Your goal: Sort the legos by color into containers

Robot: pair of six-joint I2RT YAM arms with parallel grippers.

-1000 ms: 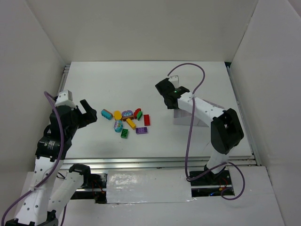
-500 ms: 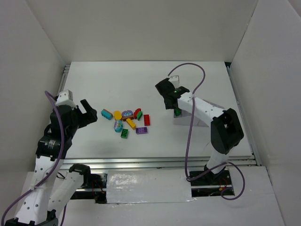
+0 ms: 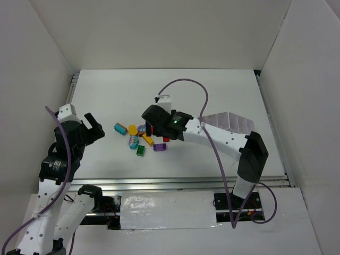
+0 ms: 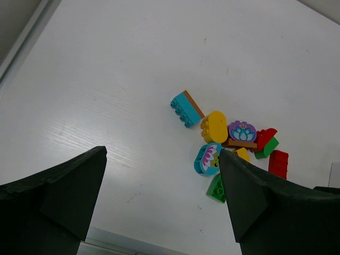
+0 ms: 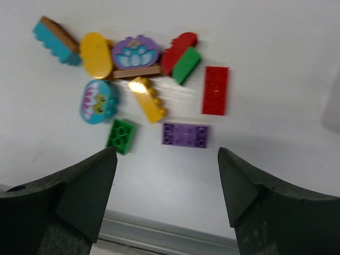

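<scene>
Right now my right tool (image 5: pixel 167 159) hangs released over the bricks (image 5: pixel 147 100), which lie clustered on the white bench (image 3: pixel 212 90), well apart from the divided tray (image 3: pixel 228 121) to their right. My left tool (image 4: pixel 162 154) is also spread wide with nothing in it. Plain white walls (image 3: pixel 159 32) close in the bench on three sides.

White matte surface (image 3: pixel 223 85): small multicoloured studded plastic bricks (image 3: pixel 134 141) clustered left of centre; white divided plastic tray (image 3: pixel 229 120) set well apart, right.
</scene>
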